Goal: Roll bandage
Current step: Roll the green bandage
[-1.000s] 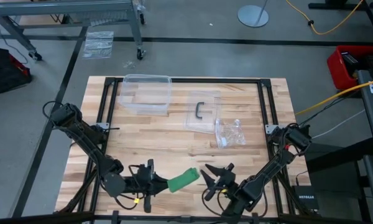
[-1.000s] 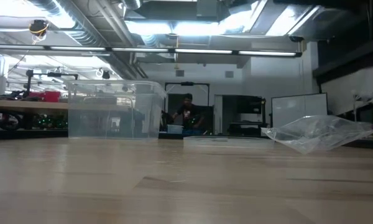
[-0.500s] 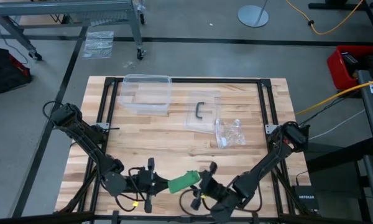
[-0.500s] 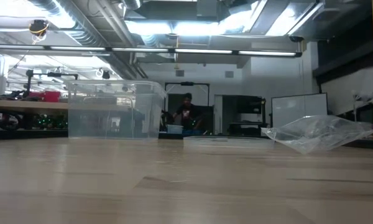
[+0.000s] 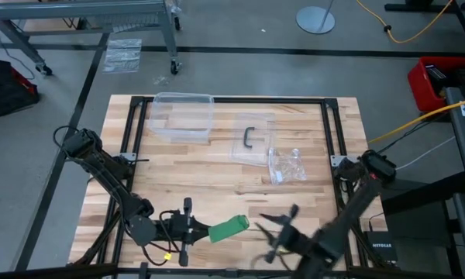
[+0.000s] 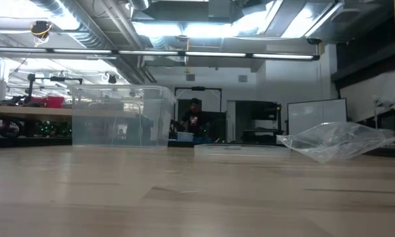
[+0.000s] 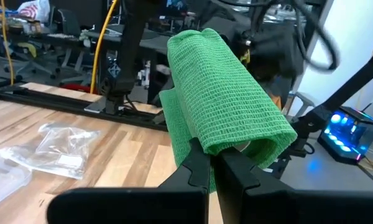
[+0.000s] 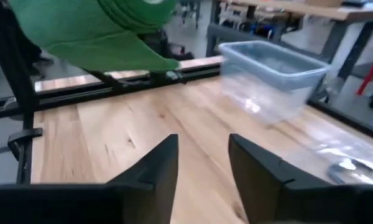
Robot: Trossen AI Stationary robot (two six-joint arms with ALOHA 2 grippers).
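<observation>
The bandage (image 5: 229,228) is a bright green roll held above the table near its front edge, left of centre. My left gripper (image 5: 205,231) is shut on it from the table's left. In the left wrist view the bandage (image 7: 224,99) sticks out past the fingers, with a loose flap (image 7: 174,112) hanging on one side. My right gripper (image 5: 277,226) stands open to the right of the roll, apart from it. In its wrist view nothing lies between the fingers of the right gripper (image 8: 202,162), and the bandage (image 8: 93,25) shows farther off. My left gripper holds the roll by its near end (image 7: 211,146), coming level from the table's left with its fingers along the roll's length. The two fingers (image 7: 196,168) stand close together and their tips vanish under the wound cloth. The roll is lifted clear of the table and points toward the right.
A clear plastic box (image 5: 183,116) stands at the far left, with a clear lid with a dark handle (image 5: 250,139) and a plastic bag (image 5: 287,164) to its right. Black frame rails (image 5: 325,124) border the wooden table. A person (image 6: 195,118) is in the room beyond.
My right gripper has drawn back from the bandage's free end, going up and toward the table's right edge while rolling about its own line. The bandage stays in my left gripper, which has rolled slightly, and the roll now lies nearer to level.
</observation>
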